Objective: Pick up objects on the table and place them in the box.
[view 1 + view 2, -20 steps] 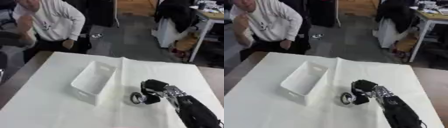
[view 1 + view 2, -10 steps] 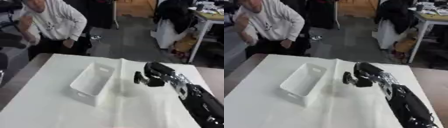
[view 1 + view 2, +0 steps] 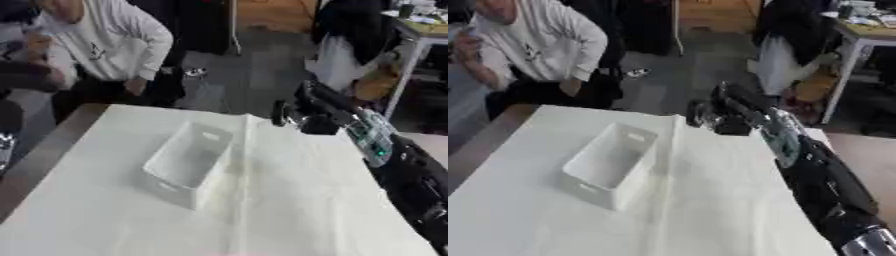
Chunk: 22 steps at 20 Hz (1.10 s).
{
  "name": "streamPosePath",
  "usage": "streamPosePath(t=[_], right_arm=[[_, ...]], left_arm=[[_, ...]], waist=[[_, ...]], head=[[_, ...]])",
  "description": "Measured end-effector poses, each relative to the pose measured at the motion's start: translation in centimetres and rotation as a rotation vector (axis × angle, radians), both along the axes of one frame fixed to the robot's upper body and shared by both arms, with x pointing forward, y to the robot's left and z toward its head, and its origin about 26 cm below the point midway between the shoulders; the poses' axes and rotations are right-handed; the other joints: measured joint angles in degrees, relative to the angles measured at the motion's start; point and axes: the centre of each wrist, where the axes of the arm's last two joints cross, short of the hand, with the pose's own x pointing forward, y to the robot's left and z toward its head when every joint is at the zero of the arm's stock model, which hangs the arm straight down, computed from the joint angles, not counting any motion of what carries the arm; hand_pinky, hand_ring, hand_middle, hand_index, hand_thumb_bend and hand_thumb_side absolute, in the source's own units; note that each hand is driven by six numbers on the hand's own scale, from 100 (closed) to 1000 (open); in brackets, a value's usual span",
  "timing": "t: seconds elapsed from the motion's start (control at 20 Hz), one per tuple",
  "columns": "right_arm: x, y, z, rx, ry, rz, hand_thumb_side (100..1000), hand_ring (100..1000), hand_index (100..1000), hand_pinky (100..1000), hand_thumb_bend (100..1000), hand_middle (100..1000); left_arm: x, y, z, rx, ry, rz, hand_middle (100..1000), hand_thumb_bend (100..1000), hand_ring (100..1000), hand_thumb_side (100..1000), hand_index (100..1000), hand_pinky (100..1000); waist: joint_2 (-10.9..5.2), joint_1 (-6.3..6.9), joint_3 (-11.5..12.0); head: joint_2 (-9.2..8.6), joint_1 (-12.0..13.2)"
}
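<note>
Our right hand (image 3: 308,111), fingers curled round a small dark object (image 3: 280,114), hangs beyond the white box (image 3: 188,164), so releasing here risks missing it.

My right arm (image 3: 398,165) comes in from the lower right and stretches up and left across the view, forearm black with a lit green patch near the wrist (image 3: 372,137). My right hand (image 3: 306,107) is raised, fingers curled round a small dark object (image 3: 282,114) that sticks out on its left side. I can't make out what the object is. Hand sits at the far end of the arm, palm side down-left. My left hand shows only in part, at the far left edge of the left eye view.
</note>
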Motion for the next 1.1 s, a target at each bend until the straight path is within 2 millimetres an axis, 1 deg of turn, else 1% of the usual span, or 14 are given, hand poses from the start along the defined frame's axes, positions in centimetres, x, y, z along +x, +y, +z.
streamPosePath(t=[0.2,0.5,0.7,1.0,1.1], right_arm=[[0.3,0.6,1.5,0.02,-0.036,0.019,791,100,100,100,100,100],[0.6,1.2,2.8,0.034,-0.073,0.043,789,100,100,100,100,100],[0.7,1.9,4.0,0.033,-0.103,0.07,790,100,100,100,100,100],[0.9,3.2,4.6,0.027,-0.123,0.111,791,100,100,100,100,100],[0.9,3.6,4.7,0.025,-0.127,0.125,791,100,100,100,100,100]], left_arm=[[0.1,-0.1,0.1,-0.002,-0.009,-0.004,719,209,622,789,733,796],[0.2,-0.2,0.5,-0.003,-0.022,-0.009,719,209,622,790,733,798],[0.3,-0.3,0.6,-0.011,-0.029,-0.012,719,209,622,790,733,798],[0.4,-0.4,0.9,-0.01,-0.04,-0.019,719,208,622,792,733,799],[0.4,-0.5,1.0,-0.01,-0.044,-0.021,720,208,622,792,733,800]], waist=[[0.36,0.05,0.33],[1.01,0.16,1.14],[1.19,-0.02,1.7],[1.96,-0.42,2.37],[2.38,-0.54,2.78]], head=[[-0.08,0.01],[-0.96,0.23],[-1.1,0.62],[-1.11,1.07],[-1.35,1.29]])
